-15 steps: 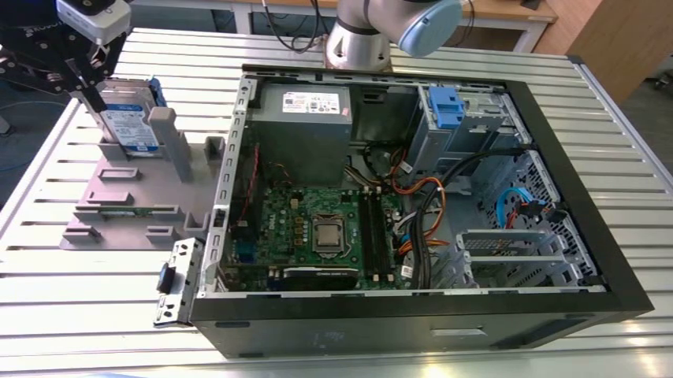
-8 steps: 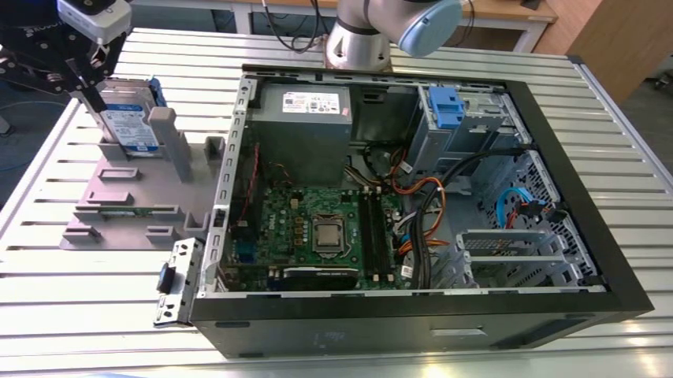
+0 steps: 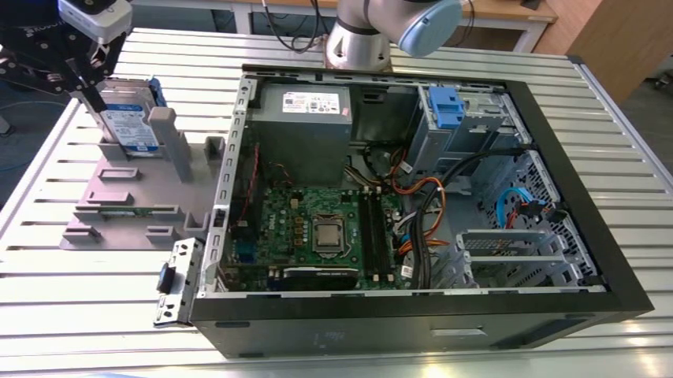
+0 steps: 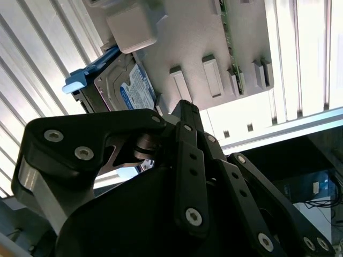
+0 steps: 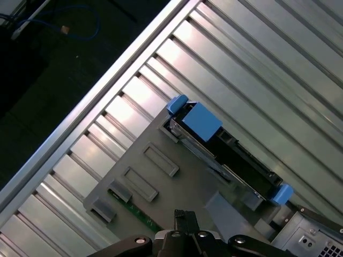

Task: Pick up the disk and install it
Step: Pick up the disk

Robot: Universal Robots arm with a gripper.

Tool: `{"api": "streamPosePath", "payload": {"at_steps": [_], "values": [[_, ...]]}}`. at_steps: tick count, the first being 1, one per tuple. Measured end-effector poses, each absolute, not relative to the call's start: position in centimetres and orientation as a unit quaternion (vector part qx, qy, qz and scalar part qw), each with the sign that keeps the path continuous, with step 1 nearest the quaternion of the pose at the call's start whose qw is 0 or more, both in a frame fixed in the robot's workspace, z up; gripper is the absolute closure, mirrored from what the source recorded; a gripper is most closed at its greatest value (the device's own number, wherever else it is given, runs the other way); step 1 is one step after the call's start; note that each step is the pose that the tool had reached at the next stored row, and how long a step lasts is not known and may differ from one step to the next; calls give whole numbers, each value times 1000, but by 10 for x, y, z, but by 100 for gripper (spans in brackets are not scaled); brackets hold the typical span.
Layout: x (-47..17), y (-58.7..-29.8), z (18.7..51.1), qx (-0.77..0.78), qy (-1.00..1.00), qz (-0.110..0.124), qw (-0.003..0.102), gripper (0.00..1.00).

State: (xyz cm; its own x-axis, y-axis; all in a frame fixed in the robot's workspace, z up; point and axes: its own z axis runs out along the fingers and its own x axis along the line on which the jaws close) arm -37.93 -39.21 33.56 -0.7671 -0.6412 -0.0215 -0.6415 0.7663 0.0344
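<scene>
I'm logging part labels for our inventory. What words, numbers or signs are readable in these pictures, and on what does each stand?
On the flat silver metal hard drive, white-and-blue label: print too small to read.
On the grey metal power-supply box, white sticker: print too blurred to read.
On the green motherboard: markings too small to read.
Nothing can be quoted.
</scene>
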Motion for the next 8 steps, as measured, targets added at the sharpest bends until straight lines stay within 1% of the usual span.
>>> {"api": "streamPosePath", "payload": {"at_steps": [8], "values": [[-379, -392, 336, -346, 938, 20, 4, 89]]}}
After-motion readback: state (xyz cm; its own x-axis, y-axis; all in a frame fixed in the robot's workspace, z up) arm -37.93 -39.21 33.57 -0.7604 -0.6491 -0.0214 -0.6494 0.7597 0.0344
